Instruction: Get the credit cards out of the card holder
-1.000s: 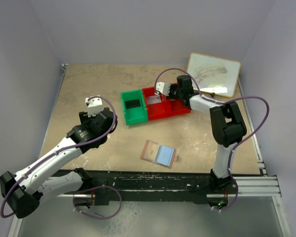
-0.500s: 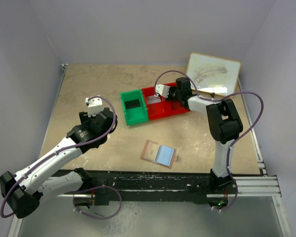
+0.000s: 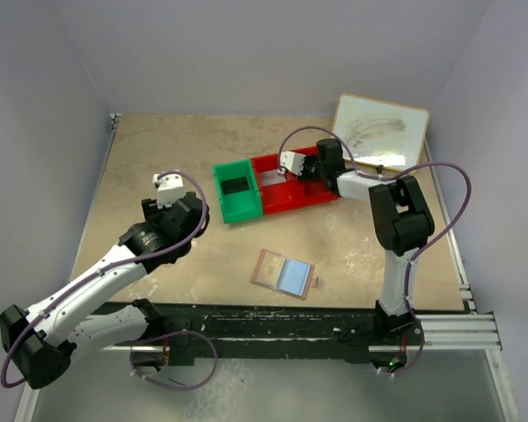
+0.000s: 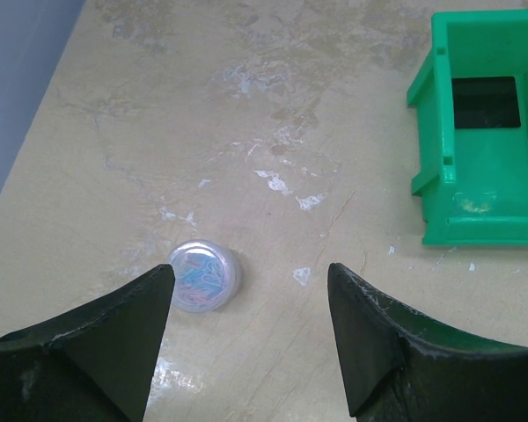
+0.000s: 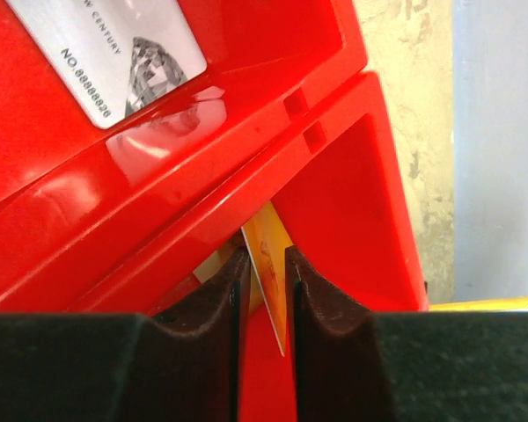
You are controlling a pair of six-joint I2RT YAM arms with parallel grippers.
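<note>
Right tool (image 5: 266, 264) is down inside the red bin (image 3: 292, 200), its two dark fingers standing close on either side of a gold-yellow card (image 5: 264, 236). The card stands on edge and tilted between them. From where I stand I cannot tell whether the fingers are pinching it or have let go. Across a red dividing wall from it, a white-grey card (image 5: 114, 53) lies flat on the bin's floor. Butted against the red bin's left side is a green bin (image 3: 246, 212) with a black card (image 3: 237, 185) lying in it. The card holder (image 3: 284, 274) lies spread open on the desk (image 3: 158, 158), pale blue inside facing up, well apart from the red bin on the side toward the arm bases. Leaning behind the red bin, off its far right corner, is a framed whiteboard (image 3: 380, 132). Left tool (image 4: 248, 272) hangs well to the left of the red bin, past the green one, released and gripping nothing, over a small round clear container (image 4: 204, 277) on the desk.
</note>
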